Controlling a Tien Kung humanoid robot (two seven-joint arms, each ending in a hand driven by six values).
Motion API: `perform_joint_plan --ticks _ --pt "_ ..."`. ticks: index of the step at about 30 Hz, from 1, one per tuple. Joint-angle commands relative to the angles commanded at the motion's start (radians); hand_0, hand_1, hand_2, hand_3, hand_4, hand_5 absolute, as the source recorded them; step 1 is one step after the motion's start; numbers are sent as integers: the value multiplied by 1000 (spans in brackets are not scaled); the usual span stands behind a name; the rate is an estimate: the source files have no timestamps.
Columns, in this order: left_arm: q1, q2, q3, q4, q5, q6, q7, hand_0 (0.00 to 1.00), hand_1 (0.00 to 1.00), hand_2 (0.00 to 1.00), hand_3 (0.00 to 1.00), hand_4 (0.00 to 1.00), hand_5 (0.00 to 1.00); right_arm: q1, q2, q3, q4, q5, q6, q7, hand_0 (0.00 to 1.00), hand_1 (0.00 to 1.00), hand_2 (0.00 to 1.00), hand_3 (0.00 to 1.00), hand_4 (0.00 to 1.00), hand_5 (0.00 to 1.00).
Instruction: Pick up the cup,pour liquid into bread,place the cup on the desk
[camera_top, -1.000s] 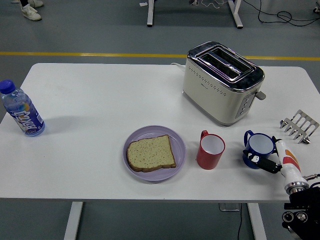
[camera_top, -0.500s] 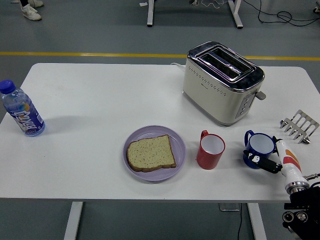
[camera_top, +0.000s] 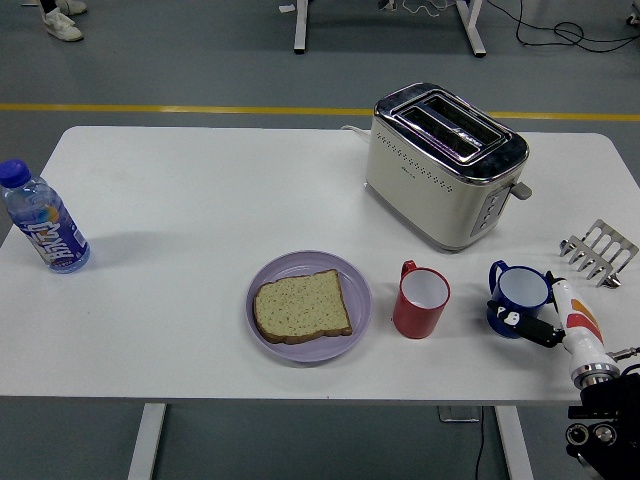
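Note:
A blue cup (camera_top: 520, 290) stands on the white table (camera_top: 200, 200) at the front right, its handle pointing far-left. My right hand (camera_top: 540, 315) comes in from the lower right corner and sits against the cup's near right side. Its black fingers (camera_top: 512, 319) lie along the cup's lower front wall, and the white thumb (camera_top: 566, 303) is beside the right rim. The cup still rests on the table. A slice of bread (camera_top: 302, 306) lies on a lilac plate (camera_top: 355, 280) at front centre. A red cup (camera_top: 421, 300) stands between plate and blue cup.
A cream toaster (camera_top: 445, 165) stands behind the cups. A metal toast rack (camera_top: 599, 251) is at the right edge. A blue-capped water bottle (camera_top: 42, 220) stands at the far left. A person's shoes (camera_top: 62, 18) show on the floor, top left.
The black fingers have stayed in about the same place against the blue cup's front wall. Nothing else has moved either.

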Motion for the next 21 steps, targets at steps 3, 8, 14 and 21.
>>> perform_joint_plan --ticks 3,8,14,21 --pt "0 0 1 0 -3 0 -1 688 697 705 558 250 998 -1 -1 1 1 -1 -3 3 708 601 723 827 865 183" --pt "-1 0 1 0 -2 0 0 688 697 705 558 250 998 -3 -2 1 1 -8 1 5 708 601 723 827 865 183" --pt "-1 0 0 0 -2 0 0 687 696 704 556 251 998 -4 -1 3 0 -20 16 -2 727 632 768 878 892 202" --pt "-1 0 2 0 -3 0 -1 685 696 699 555 249 998 -5 0 4 -1 -31 14 -4 772 675 860 946 910 191"
